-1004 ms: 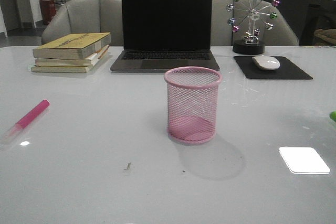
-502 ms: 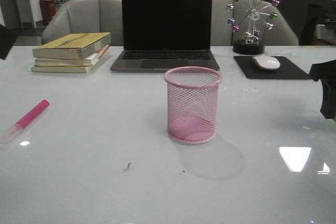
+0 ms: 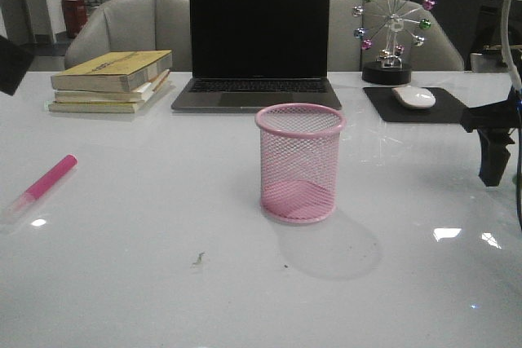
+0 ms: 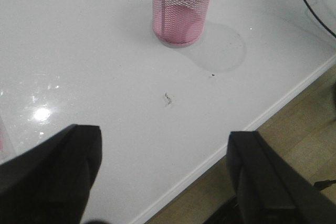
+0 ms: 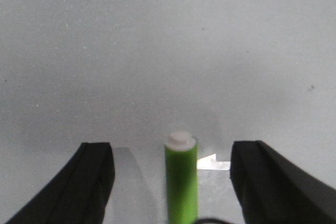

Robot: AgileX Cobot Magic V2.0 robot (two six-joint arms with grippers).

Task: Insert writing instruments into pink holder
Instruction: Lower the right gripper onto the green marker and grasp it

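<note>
The right gripper (image 5: 170, 182), jaws spread wide and empty, straddles the green highlighter (image 5: 181, 182) near the desk's right edge (image 3: 489, 275); an off-centre closing could roll it off.

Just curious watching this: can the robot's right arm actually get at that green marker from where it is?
Probably yes. The right gripper is open, its fingers apart on either side of the green marker, which lies on the table with nothing in the way.

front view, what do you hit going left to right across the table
pink highlighter → stack of books → laptop → pink mesh holder → ferris wheel ornament → mouse on its pad → right gripper
</note>
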